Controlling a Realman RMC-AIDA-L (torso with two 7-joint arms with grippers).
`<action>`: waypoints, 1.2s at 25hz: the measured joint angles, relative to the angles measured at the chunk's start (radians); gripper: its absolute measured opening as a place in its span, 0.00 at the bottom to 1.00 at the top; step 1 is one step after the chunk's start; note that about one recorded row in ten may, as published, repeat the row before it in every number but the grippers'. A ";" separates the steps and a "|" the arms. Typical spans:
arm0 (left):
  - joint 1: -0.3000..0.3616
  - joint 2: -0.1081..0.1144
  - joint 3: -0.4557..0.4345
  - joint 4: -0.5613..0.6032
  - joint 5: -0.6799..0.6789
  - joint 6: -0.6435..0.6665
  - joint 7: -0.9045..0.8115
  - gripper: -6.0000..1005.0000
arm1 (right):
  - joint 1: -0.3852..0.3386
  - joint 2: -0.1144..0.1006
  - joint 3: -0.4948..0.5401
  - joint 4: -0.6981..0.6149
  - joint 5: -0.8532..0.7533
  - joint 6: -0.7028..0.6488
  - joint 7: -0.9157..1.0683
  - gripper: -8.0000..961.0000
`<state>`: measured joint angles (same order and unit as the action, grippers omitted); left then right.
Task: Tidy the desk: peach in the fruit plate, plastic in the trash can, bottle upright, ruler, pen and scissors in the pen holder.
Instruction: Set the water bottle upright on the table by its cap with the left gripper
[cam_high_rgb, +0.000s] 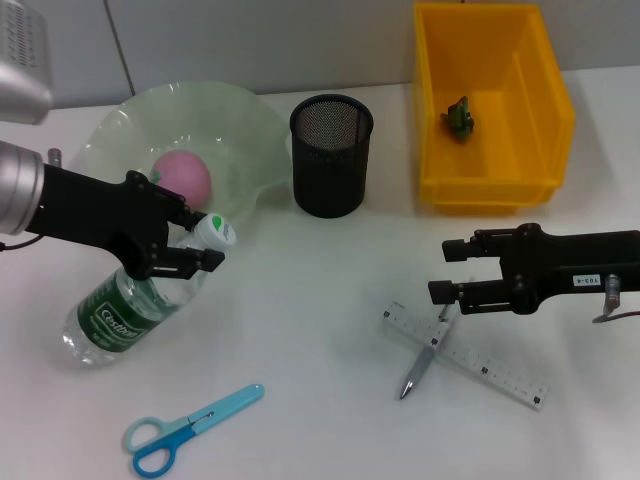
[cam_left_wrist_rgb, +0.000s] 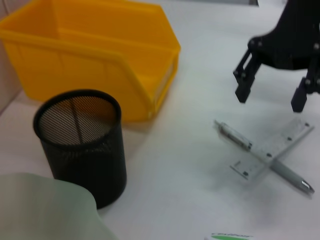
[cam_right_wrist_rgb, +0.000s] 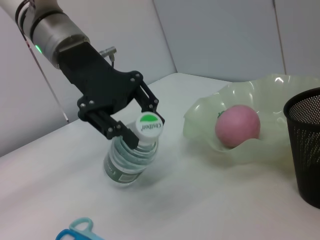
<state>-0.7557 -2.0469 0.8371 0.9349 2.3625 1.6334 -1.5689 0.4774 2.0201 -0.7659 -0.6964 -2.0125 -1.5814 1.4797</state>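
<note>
My left gripper is shut on the neck of the clear bottle, which leans with its base on the table and its white cap raised toward the plate. The right wrist view shows that grip on the bottle. The pink peach lies in the pale green fruit plate. A green piece of plastic sits in the yellow bin. My right gripper hangs open just above the ruler and the pen, which cross each other. The blue scissors lie near the front edge.
The black mesh pen holder stands between the plate and the bin, with nothing in it. In the left wrist view the ruler and the pen show beneath the right gripper, the holder and the bin to its left.
</note>
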 joint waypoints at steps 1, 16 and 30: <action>0.004 0.004 -0.003 -0.001 -0.013 0.002 0.000 0.45 | 0.000 0.000 0.000 0.000 0.000 0.000 0.002 0.75; 0.058 0.028 -0.072 -0.008 -0.110 0.019 0.000 0.44 | 0.000 0.005 -0.003 0.000 0.000 -0.010 0.001 0.75; 0.108 0.053 -0.079 -0.010 -0.210 0.039 0.000 0.44 | 0.003 0.005 -0.028 0.009 0.000 -0.012 -0.002 0.75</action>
<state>-0.6472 -1.9938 0.7577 0.9249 2.1525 1.6725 -1.5691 0.4807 2.0246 -0.7943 -0.6876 -2.0125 -1.5939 1.4777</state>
